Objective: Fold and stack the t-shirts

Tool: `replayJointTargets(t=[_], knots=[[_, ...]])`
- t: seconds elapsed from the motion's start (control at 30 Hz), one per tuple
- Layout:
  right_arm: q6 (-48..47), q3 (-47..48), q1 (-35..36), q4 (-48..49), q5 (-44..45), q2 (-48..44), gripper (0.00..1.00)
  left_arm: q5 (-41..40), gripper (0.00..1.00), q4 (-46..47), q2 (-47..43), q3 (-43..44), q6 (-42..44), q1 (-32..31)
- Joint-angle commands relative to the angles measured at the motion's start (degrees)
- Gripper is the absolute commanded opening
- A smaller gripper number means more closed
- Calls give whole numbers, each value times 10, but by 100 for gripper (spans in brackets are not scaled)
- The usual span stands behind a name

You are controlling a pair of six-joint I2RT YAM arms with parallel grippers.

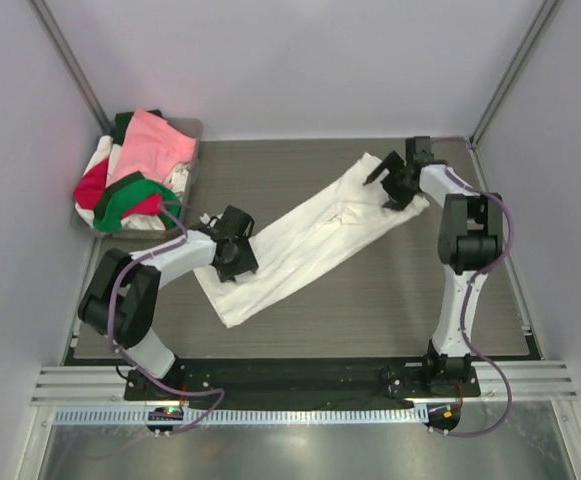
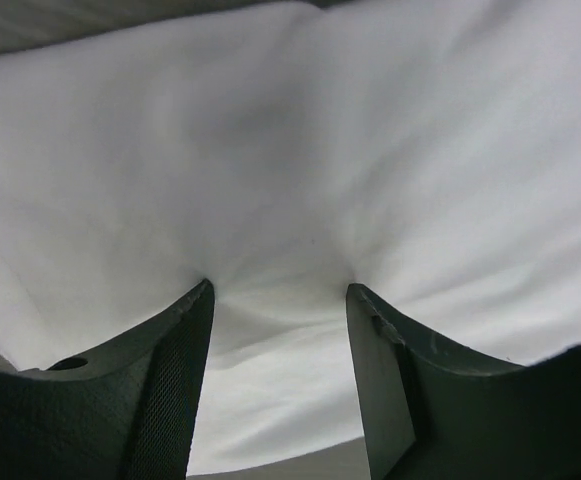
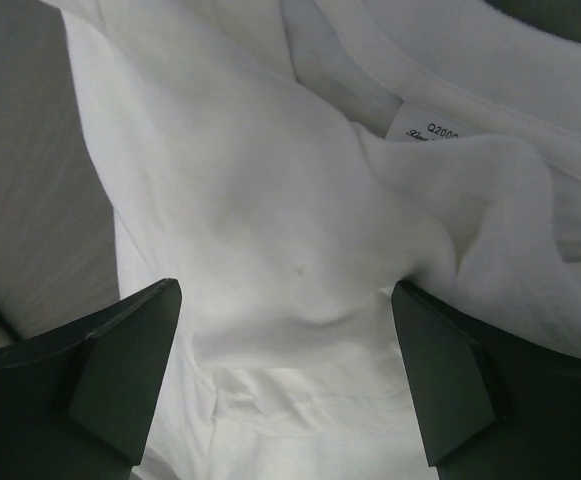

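A plain white t-shirt (image 1: 310,235) lies stretched in a long diagonal band across the table, from lower left to upper right. My left gripper (image 1: 238,258) is down on its lower-left part. In the left wrist view its jaws stand apart, tips pressed into the white cloth (image 2: 290,150), which puckers between the left gripper's (image 2: 280,290) tips. My right gripper (image 1: 390,185) is at the shirt's upper-right end. The right wrist view shows the right gripper (image 3: 285,290) wide open on the white fabric (image 3: 250,180) near the collar label (image 3: 425,130). More t-shirts, pink (image 1: 155,140), red (image 1: 90,185) and green (image 1: 125,195), are heaped at the back left.
The heap of coloured shirts fills a shallow grey tray (image 1: 192,130) at the table's back-left corner. Pale walls close in the table on the left, back and right. A metal rail runs along the near edge, where both arm bases are bolted.
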Motion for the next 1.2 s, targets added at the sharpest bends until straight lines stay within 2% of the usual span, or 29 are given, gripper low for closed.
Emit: replayJointTargets(t=[0.0, 0.03, 0.07, 0.13, 0.17, 0.23, 0.27, 0.33, 0.47, 0.63, 0.8, 0.9, 1.0, 1.07, 1.1, 1.17], knots=[[-41, 129, 47, 5, -13, 136, 93, 147, 58, 36, 5, -113, -113, -65], [-42, 213, 66, -4, -20, 195, 93, 161, 58, 72, -2, -137, -156, -83], [-42, 256, 75, -8, -37, 221, 93, 171, 58, 88, -3, -142, -180, -123], [-40, 343, 95, -17, -57, 281, 92, 213, 59, 141, 0, -146, -242, -165], [-38, 428, 111, -17, -67, 337, 92, 221, 59, 156, 6, -143, -258, -205], [-21, 537, 123, -17, -87, 385, 92, 228, 59, 171, 13, -121, -285, -252], [-14, 566, 130, -15, -91, 426, 92, 227, 59, 171, 15, -114, -290, -263], [12, 593, 133, 3, -89, 446, 92, 216, 59, 168, 13, -108, -297, -275], [31, 527, 134, 81, -95, 433, 92, 205, 59, 160, 19, -108, -291, -279], [15, 525, 138, 86, -118, 410, 92, 204, 59, 148, 22, -76, -270, -279], [2, 526, 136, 86, -124, 340, 99, 111, 60, -6, -14, 53, -214, -285], [8, 539, 133, 86, -141, 289, 100, 79, 61, -52, -59, 92, -197, -287], [9, 520, 133, 84, -144, 215, 100, 11, 62, -116, -110, 108, -179, -287], [-4, 462, 134, 71, -132, 164, 100, -25, 60, -130, -155, 105, -162, -287], [-12, 430, 134, 62, -108, 103, 100, -34, 59, -141, -171, 101, -156, -287], [-40, 312, 144, 31, -68, 37, 100, -69, 59, -155, -217, 90, -149, -286]])
